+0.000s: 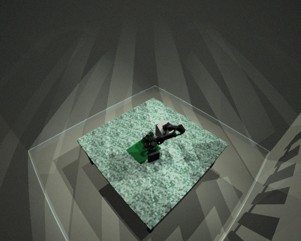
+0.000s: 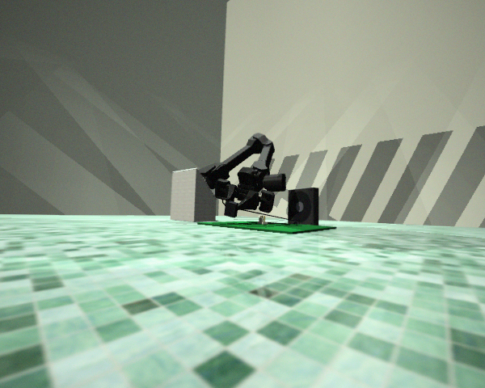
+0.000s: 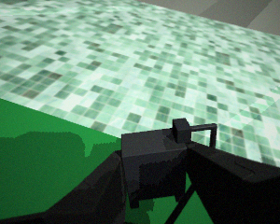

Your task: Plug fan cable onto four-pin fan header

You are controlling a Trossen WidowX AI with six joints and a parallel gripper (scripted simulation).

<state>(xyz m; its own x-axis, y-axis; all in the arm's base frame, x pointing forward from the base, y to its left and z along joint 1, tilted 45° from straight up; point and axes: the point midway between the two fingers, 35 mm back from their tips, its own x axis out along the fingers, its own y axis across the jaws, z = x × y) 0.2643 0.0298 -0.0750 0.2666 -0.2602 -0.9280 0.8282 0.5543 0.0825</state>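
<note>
One arm (image 2: 250, 152), one end effector (image 3: 154, 187), and it's pinching the dark plug (image 3: 151, 161) between its two fingers, seen best from the wrist camera. A thin cable (image 3: 214, 133) loops out of the small nub on top of the plug and another stretch of it runs down under the fingers.

The plug is up in the air over the green board (image 2: 234, 225), not touching it. In the side view the end effector hangs low over the left part of the board, and the header (image 2: 261, 219) is a little pale stub sticking up from the board further right, apart from the plug. Can't count its pins, way too small.

One fan (image 2: 303, 206), a black square standing upright at the board's right end, with the cable (image 2: 259, 216) stretched in a line from it to the end effector.

One grey block (image 2: 188, 194) sits behind the board where the arm is mounted. Everything is on the green tiled worktop (image 1: 171, 171), which stands in a grey-walled room (image 1: 28, 155).
</note>
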